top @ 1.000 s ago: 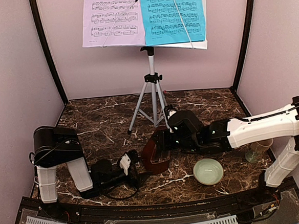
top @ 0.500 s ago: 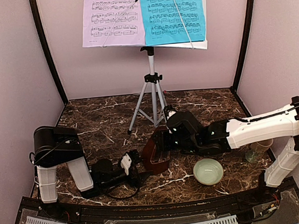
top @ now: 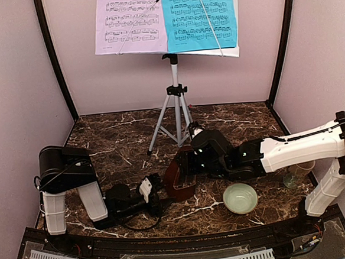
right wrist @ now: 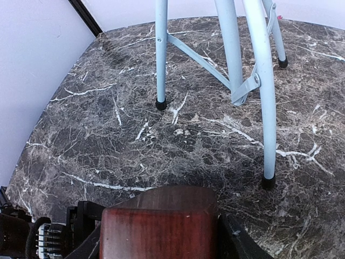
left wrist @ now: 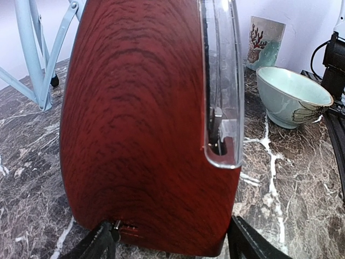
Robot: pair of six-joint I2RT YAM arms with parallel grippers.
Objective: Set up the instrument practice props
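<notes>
The dark reddish-brown metronome with its clear cover leans tilted on the marble in front of the stand. My right gripper is shut on its upper end, with a finger on each side in the right wrist view. My left gripper lies low at its base, and the fingers are open on both sides of the base in the left wrist view. The silver tripod music stand stands at the back. It holds the lavender page and the cyan page.
A pale green bowl sits just right of the metronome, near the front. A cream mug stands behind my right forearm. The tripod legs spread close behind the metronome. Pink walls close in the back and both sides.
My right gripper has stayed still at the metronome's upper end. The metronome's base and my left gripper have stayed in place.
</notes>
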